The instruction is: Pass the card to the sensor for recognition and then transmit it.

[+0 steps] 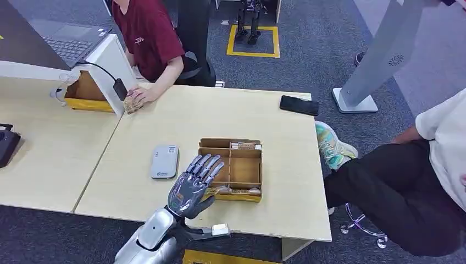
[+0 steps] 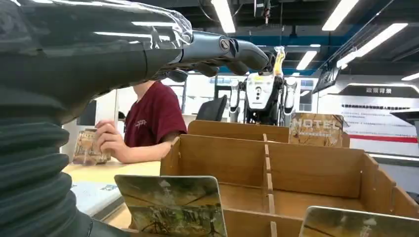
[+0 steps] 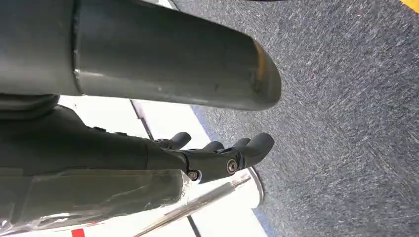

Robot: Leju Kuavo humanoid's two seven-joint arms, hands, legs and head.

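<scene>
Counter (image 1: 165,118): pale wood top, two sections butted side by side, grey carpet around it.

Person in a dark red shirt (image 1: 147,34), seated at 11 o'clock of the counter, one hand resting on a small stack of cards (image 1: 132,104) at the far edge. Second person in a white top and black trousers (image 1: 409,184) seated off the counter's 3 o'clock side.

Laptop (image 1: 68,41) on a raised white stand, far at 10 o'clock.

Cardboard divider box (image 1: 244,170) near the counter's middle, open top, several compartments. Cards stand on edge along its far wall and along its near wall; the near-wall card (image 1: 233,191) is the closest one to the arm, at 3 o'clock of the palm.

Left robot hand (image 1: 193,184): fingers stretched out and spread, holding nothing, hovering over the box's near-left corner; contact with the box cannot be told.

Right robot hand (image 3: 217,155): hangs over carpet, fingers stretched out, nothing in them.

Grey card sensor (image 1: 164,161) flat on the counter, just at 9 o'clock of the box.

Black phone (image 1: 299,105) at the far right edge, well apart.
</scene>
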